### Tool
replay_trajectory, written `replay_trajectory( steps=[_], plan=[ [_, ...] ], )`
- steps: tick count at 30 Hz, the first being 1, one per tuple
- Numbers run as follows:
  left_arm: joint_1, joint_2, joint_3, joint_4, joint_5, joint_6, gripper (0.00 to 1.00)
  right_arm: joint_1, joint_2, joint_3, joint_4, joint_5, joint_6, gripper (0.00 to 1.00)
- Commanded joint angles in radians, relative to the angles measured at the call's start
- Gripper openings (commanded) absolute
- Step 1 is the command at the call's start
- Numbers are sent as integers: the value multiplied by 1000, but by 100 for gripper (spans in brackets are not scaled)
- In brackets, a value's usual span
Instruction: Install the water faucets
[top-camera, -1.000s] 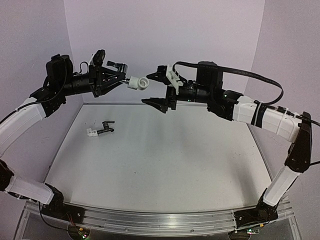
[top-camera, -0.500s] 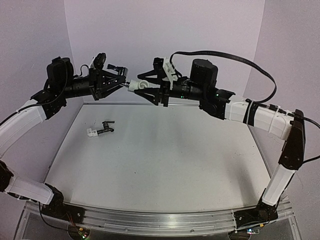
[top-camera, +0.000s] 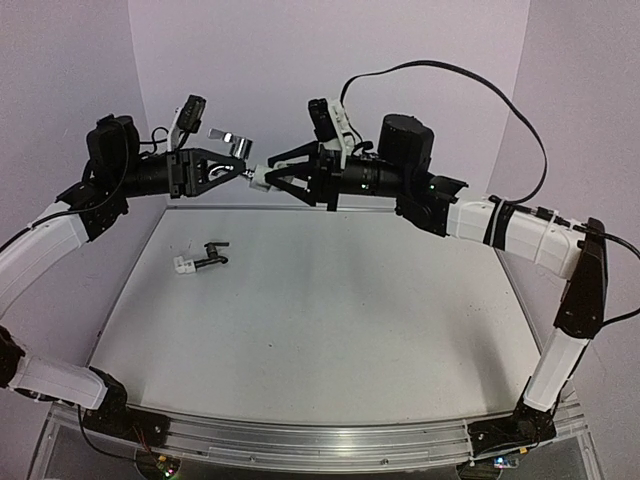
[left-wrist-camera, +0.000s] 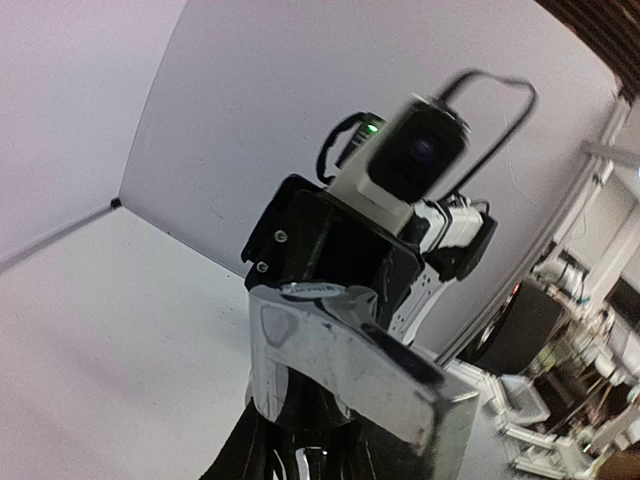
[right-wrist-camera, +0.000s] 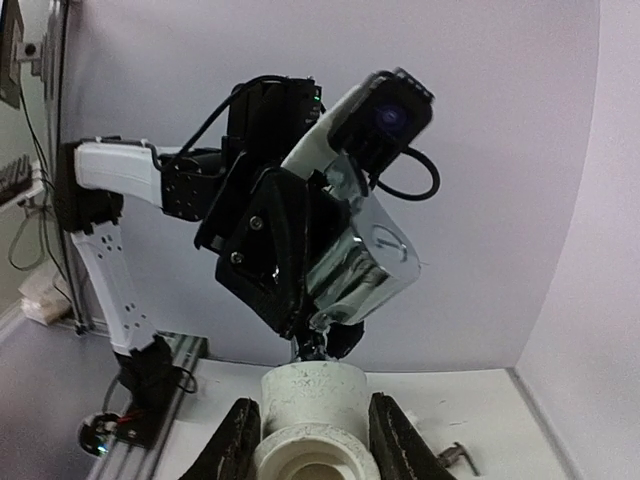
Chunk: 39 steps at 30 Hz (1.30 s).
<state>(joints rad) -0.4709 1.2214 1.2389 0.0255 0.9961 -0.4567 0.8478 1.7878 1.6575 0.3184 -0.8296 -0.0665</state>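
Note:
Up in the air at the back, my left gripper (top-camera: 238, 168) is shut on the shiny silver water faucet (top-camera: 232, 138), whose lever fills the bottom of the left wrist view (left-wrist-camera: 340, 370). A white plastic fitting (top-camera: 258, 178) sits on the faucet's end. My right gripper (top-camera: 268, 176) faces the left one, and its two black fingers (right-wrist-camera: 240, 440) press against both sides of that fitting (right-wrist-camera: 315, 385). In the right wrist view the silver faucet (right-wrist-camera: 365, 265) stands just beyond the fitting. The dark water faucet (top-camera: 210, 256) lies on the table at the left, with a small white fitting (top-camera: 183, 266) at its end.
The white table (top-camera: 320, 330) is boxed in by pale walls at the back and sides. The right arm's black cable (top-camera: 470, 80) loops high above it. The metal rail (top-camera: 300, 440) with both arm bases runs along the near edge.
My right gripper has moved left onto the white fitting and its jaws have come together round it. The left gripper has turned, swinging the silver faucet's lever upward.

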Motion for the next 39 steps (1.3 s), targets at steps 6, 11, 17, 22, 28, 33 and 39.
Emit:
replay_trajectory(
  steps=[6, 11, 17, 22, 28, 33, 39],
  plan=[
    [-15, -130, -43, 80, 363, 877, 0, -65, 26, 104, 23, -107, 544, 0],
    [-15, -62, -7, 80, 452, 1103, 0, -95, 32, 124, -5, -163, 662, 0],
    [9, 29, 46, 83, 564, 1333, 0, -102, 30, 170, -84, -140, 723, 0],
    [35, 50, 97, 82, 575, 1457, 0, -107, 53, 239, -143, -135, 767, 0],
    [60, 70, 111, 79, 539, 1434, 0, -113, 34, 263, -268, -19, 636, 36],
    [59, 71, 90, 75, 449, 1218, 0, -147, -21, 229, -318, 78, 493, 72],
    [58, 95, 110, 73, 321, 743, 0, -174, -93, 202, -418, 183, 189, 81]
  ],
)
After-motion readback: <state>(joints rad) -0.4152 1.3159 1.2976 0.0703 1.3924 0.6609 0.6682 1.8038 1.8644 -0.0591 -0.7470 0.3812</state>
